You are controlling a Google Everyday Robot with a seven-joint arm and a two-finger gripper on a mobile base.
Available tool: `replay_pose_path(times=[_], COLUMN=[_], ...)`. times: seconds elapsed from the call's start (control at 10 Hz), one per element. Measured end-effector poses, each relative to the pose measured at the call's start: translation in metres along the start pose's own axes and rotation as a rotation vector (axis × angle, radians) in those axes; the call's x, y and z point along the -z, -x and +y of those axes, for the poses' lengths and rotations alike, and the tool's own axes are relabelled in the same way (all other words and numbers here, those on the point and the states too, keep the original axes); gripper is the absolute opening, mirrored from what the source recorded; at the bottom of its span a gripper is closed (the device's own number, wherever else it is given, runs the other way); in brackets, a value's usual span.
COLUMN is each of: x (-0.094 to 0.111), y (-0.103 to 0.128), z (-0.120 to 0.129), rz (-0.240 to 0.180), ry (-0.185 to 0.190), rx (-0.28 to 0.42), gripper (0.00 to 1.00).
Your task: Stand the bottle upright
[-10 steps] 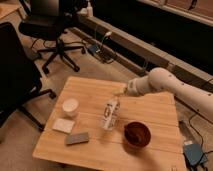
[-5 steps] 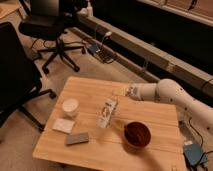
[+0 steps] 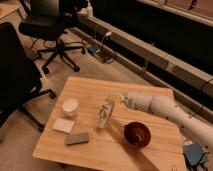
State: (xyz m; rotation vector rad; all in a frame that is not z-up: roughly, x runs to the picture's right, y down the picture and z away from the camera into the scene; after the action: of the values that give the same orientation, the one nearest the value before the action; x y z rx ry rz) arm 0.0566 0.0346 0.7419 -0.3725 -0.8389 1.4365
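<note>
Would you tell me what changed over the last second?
The gripper slid leftward, jaws shut, beside the top of the slim clear plastic bottle, which shifted slightly left, still tilted. The round white cup and dark red bowl stayed put.

Matt pale wood table (image 3: 150,97), clear plastic bottle (image 3: 105,114), smooth white-shelled gripper (image 3: 118,99) at its top, glossy bowl (image 3: 137,135)

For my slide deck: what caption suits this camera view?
Robot's hand grips the tilted bottle by its top on the wooden table.
</note>
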Motion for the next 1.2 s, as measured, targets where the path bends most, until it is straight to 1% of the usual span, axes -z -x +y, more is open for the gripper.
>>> replay_pose_path(times=[0.1, 0.2, 0.3, 0.5, 0.7, 0.8, 0.9, 1.0, 1.1, 1.2], x=[-0.001, 0.001, 0.003, 0.009, 0.016, 0.017, 0.016, 0.013, 0.007, 0.003], y=[-0.001, -0.003, -0.008, -0.025, -0.038, -0.045, -0.051, -0.056, -0.063, -0.067], z=[0.003, 0.004, 0.006, 0.016, 0.028, 0.039, 0.053, 0.066, 0.087, 0.096], rz=[-0.092, -0.178, -0.240, -0.390, -0.505, -0.553, -0.590, -0.611, -0.626, -0.619], ry=[-0.039, -0.079, -0.108, -0.188, -0.269, -0.304, -0.328, -0.341, -0.358, -0.373], rx=[0.077, 0.131, 0.169, 0.301, 0.425, 0.485, 0.532, 0.564, 0.602, 0.614], gripper=[0.00, 0.00, 0.00, 0.00, 0.00, 0.00, 0.00, 0.00, 0.00, 0.00])
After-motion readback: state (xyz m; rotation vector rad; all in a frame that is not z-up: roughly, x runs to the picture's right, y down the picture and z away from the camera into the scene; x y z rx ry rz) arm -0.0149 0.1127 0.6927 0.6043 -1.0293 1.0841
